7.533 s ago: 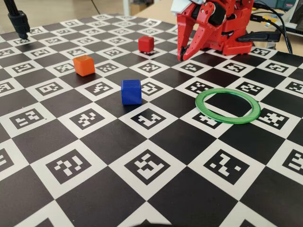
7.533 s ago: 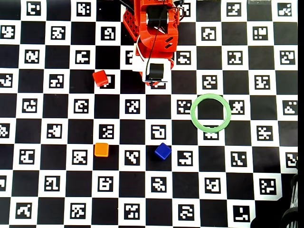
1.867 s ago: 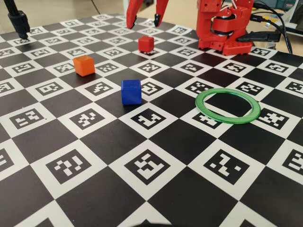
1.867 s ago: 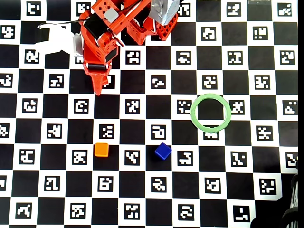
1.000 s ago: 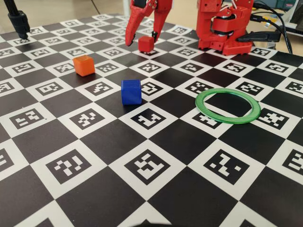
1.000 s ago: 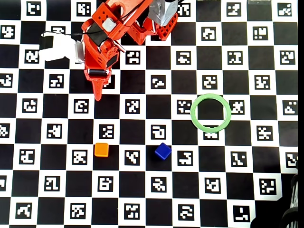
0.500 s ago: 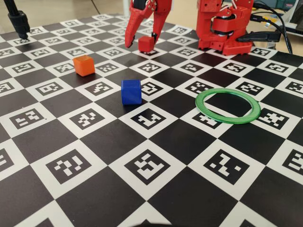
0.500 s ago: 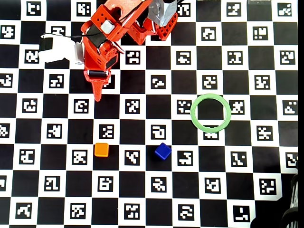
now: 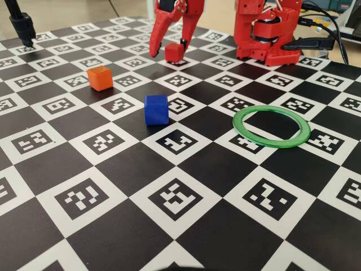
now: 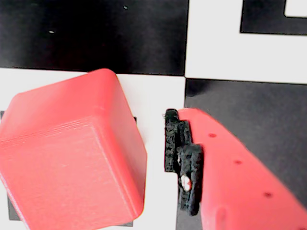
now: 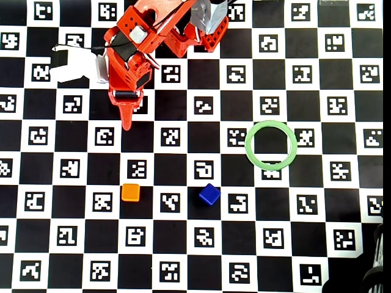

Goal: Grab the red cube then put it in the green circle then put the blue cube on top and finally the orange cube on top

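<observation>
While gripper (image 9: 167,52) straddles one red cube (image 9: 174,52), jaws apart: one blue cube (image 9: 156,109), one orange cube (image 9: 100,78), one green circle (image 9: 272,126).

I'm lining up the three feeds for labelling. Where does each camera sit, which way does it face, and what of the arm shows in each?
Fixed view: low at the board's near edge, facing the arm's base; the tool straddles the red cube.
Wrist view: on the arm, looking down close at the red cube; one finger shows.
Overhead view: straight down; the arm hides the cube.
Shared by fixed and overhead views: green circle, blue cube, orange cube.
</observation>
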### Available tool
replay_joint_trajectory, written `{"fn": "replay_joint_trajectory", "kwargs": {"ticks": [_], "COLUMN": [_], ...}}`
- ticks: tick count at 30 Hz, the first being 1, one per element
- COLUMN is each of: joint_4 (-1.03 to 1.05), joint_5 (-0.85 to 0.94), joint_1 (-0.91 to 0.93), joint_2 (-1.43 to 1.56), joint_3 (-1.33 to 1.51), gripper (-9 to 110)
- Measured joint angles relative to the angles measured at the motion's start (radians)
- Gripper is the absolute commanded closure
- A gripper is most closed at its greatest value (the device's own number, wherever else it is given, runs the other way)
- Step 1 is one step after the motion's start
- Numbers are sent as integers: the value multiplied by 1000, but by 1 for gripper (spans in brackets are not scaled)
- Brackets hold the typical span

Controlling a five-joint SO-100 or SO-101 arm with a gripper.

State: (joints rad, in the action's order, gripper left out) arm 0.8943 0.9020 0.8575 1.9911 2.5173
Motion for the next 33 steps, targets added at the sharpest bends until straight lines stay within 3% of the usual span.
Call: {"fn": "replay_joint_trajectory", "kwargs": {"ticks": [33], "joint_4": [-21], "joint_5": [247], "joint_1": [-25], "joint_2": [-20], "joint_3": [0], "gripper": [55]}}
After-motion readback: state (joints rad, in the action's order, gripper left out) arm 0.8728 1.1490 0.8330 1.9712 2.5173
